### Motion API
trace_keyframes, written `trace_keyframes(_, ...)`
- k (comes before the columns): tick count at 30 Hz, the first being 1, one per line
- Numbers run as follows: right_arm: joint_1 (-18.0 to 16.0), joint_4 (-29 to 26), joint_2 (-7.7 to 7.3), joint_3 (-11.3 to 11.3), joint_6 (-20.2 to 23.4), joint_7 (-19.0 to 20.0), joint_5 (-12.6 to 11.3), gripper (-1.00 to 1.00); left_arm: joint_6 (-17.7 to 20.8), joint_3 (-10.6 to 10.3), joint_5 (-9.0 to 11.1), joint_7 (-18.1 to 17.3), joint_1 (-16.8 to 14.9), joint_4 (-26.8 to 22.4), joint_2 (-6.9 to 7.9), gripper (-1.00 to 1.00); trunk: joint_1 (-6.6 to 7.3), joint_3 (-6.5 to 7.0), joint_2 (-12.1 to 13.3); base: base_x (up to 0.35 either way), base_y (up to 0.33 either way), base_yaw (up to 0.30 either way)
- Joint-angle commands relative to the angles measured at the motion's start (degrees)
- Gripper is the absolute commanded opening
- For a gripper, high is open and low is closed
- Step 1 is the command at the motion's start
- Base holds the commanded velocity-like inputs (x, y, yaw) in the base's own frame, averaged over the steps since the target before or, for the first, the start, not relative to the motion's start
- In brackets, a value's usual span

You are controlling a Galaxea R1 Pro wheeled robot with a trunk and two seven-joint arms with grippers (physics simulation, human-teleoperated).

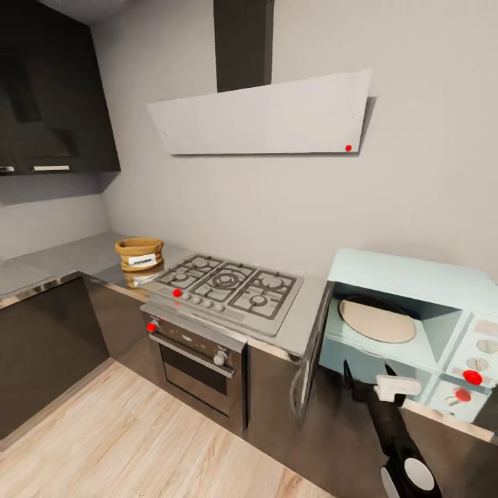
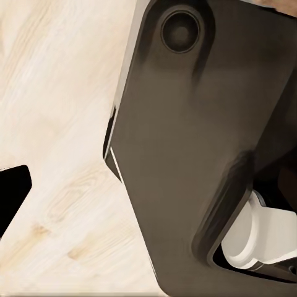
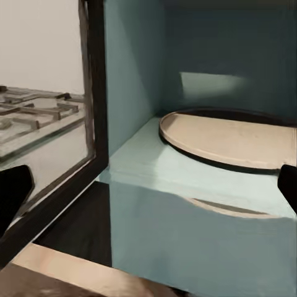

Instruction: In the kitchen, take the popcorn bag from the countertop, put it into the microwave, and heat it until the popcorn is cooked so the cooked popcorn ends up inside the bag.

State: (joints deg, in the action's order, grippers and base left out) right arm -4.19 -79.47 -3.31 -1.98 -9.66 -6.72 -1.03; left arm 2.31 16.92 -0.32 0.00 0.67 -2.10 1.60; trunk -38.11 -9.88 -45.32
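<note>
The tan paper bag (image 1: 140, 253), rolled at the rim, bears a white label whose writing is too small to read; it sits on the smooth grey surface (image 1: 62, 259) just left of the steel hob (image 1: 228, 287). The boxy mint microwave (image 1: 415, 277) stands on the right, glass door (image 1: 311, 353) swung open, round beige plate (image 3: 229, 139) inside. The right tool (image 1: 370, 380) is spread before the cavity. Whether the left tool is spread, I cannot tell.
</note>
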Motion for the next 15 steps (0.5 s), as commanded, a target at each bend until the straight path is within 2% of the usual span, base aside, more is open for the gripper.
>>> trace_keyframes(1, -0.03, 0.02, -0.03, 0.69, -0.17, -0.21, -0.11, 1.0, 0.24, 0.22, -0.03, 0.0, 0.03, -0.18, -0.02, 1.0, 0.03, -0.07, -0.05, -0.341, 0.0, 0.0)
trace_keyframes(4, -0.03, 0.02, -0.03, 1.95, -0.18, -0.22, -0.11, 1.0, 0.24, 0.23, -0.03, 0.0, 0.03, -0.18, -0.02, 1.0, 0.03, -0.07, -0.05, -0.342, 0.0, 0.0)
trace_keyframes(11, -0.03, 0.13, -0.03, 2.42, -0.14, -0.15, -0.07, 1.0, 0.24, 0.29, -0.03, 0.0, 0.03, -0.18, -0.02, 1.0, 0.03, -0.07, -0.05, -0.342, 0.0, 0.0)
trace_keyframes(15, -0.03, 9.81, -0.03, 2.98, -0.21, -0.17, -0.03, 1.0, 0.24, 0.31, -0.03, 0.0, 0.03, -0.18, 0.05, 1.0, 0.03, -0.07, -0.05, -0.222, 0.057, 0.0)
